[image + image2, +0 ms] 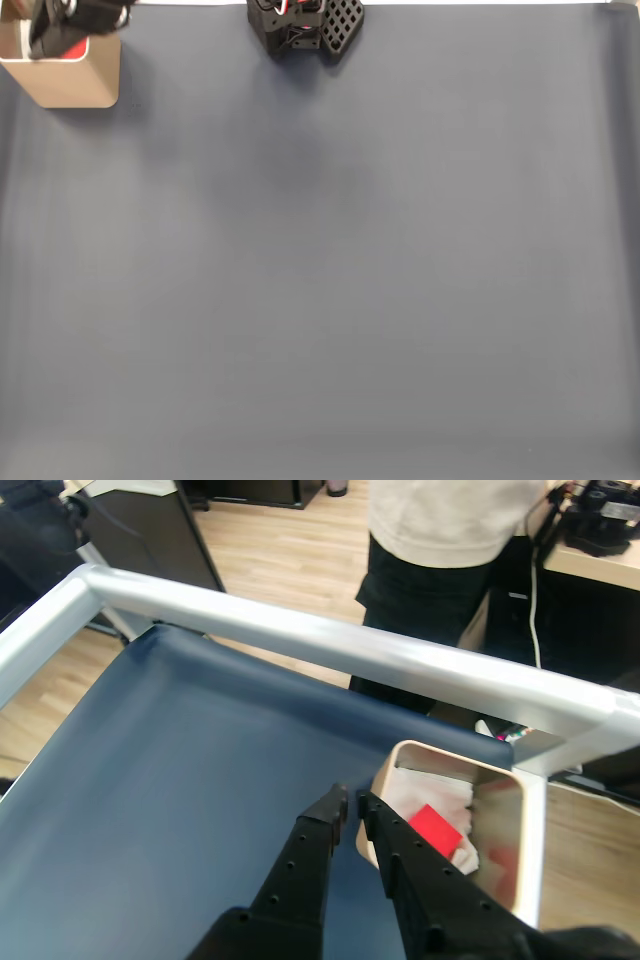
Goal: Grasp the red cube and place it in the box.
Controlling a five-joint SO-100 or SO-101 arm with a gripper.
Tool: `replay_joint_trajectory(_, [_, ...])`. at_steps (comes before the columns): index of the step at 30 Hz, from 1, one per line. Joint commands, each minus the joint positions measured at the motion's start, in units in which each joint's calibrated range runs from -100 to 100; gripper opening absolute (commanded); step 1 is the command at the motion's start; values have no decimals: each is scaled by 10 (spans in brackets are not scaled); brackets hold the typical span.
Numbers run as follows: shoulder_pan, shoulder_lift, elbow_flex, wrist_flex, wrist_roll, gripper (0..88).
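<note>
Wrist view: the box (497, 810), a tan open-topped container with thin walls and rounded corners, is seen at a corner of the dark blue worktop (170, 770), just inside the silver metal rail (330, 640) that frames it. The red cube (434, 831) is seen lying inside the box on crumpled white material (425, 795), with one face turned up. The claw (351, 802) is shown above the near rim of the box, its two black fingers (310, 855) nearly closed with a narrow gap between the tips and nothing held between them. A person (440, 550) is seen beyond the rail. Fixed view: the box (70, 85) is shown at the top left corner of the worktop (330, 270), partly covered by the arm.
</note>
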Motion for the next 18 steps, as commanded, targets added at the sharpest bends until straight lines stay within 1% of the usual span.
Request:
replay_joint_trajectory(1, [-51, 12, -43, -3, 5, 0])
replay_joint_trajectory(12, [-218, 40, -60, -10, 8, 0])
replay_joint_trajectory(18, [-309, 43, -46, -33, 9, 0])
